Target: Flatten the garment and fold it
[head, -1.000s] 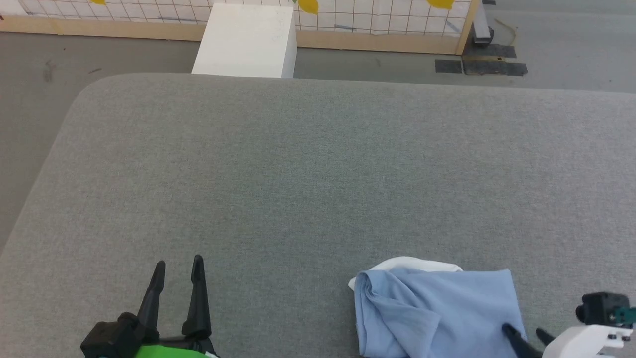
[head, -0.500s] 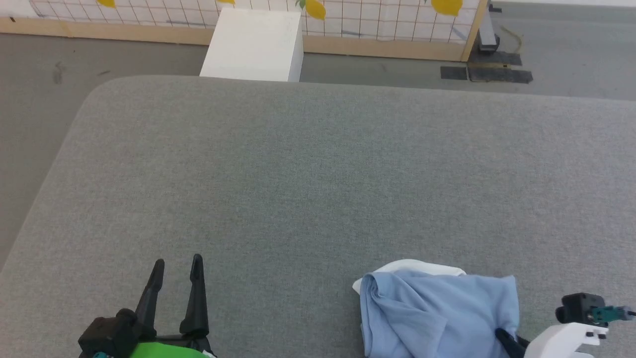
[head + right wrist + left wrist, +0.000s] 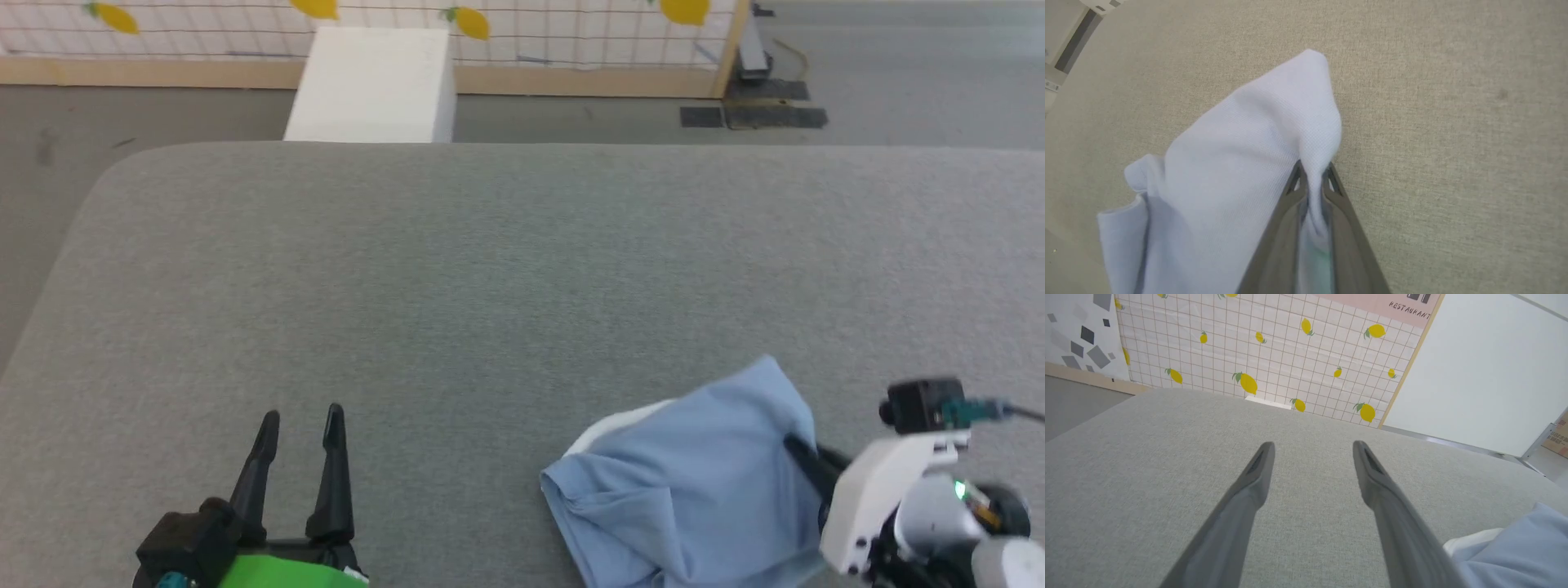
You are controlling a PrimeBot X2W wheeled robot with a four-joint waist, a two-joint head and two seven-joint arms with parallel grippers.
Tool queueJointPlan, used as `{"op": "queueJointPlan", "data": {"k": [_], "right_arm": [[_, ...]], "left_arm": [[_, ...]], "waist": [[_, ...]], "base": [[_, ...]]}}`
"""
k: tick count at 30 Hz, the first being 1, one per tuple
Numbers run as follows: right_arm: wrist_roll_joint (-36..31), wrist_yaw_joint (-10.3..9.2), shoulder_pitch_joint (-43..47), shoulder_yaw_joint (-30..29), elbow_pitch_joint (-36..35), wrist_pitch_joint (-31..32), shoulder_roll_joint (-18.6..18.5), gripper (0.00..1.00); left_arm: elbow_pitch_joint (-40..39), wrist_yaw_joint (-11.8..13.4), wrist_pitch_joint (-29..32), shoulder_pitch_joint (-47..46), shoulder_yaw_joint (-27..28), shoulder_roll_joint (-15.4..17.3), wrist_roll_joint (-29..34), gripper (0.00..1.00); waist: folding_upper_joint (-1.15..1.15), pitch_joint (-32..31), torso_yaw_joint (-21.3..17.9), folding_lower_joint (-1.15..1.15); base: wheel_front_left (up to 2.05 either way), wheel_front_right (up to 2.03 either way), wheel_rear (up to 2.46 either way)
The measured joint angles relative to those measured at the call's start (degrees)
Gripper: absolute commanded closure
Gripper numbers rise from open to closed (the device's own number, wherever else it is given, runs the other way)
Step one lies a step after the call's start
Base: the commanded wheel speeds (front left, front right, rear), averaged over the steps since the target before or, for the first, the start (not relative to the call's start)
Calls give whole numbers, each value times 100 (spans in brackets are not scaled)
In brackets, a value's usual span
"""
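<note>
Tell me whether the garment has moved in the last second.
Yes. The garment, its corner pinched in the right gripper, has risen toward the far edge of the table.

In the head view we lose the lower part of the garment point(image 3: 694, 490) past the bottom edge, and its bunched folds hide its own underside. Cloth is pinched between the fingertips of the right gripper point(image 3: 798, 449). The left gripper point(image 3: 301, 413) is cut off at its base. In the left wrist view the garment runs off the right and bottom edges.
</note>
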Motion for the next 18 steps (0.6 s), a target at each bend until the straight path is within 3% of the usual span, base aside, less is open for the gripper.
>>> {"op": "queueJointPlan", "data": {"k": [7,18], "right_arm": [[-153,1,-815,411,-52,141,-869,100],[-286,2,-2385,513,453,-25,-1815,100]], "left_arm": [[-286,24,16,-333,-132,85,168,0],[-606,75,268,-884,-140,374,482,0]], "waist": [[0,205,-382,0],[0,922,-1026,0]], "base": [[0,0,0],[0,0,0]]}}
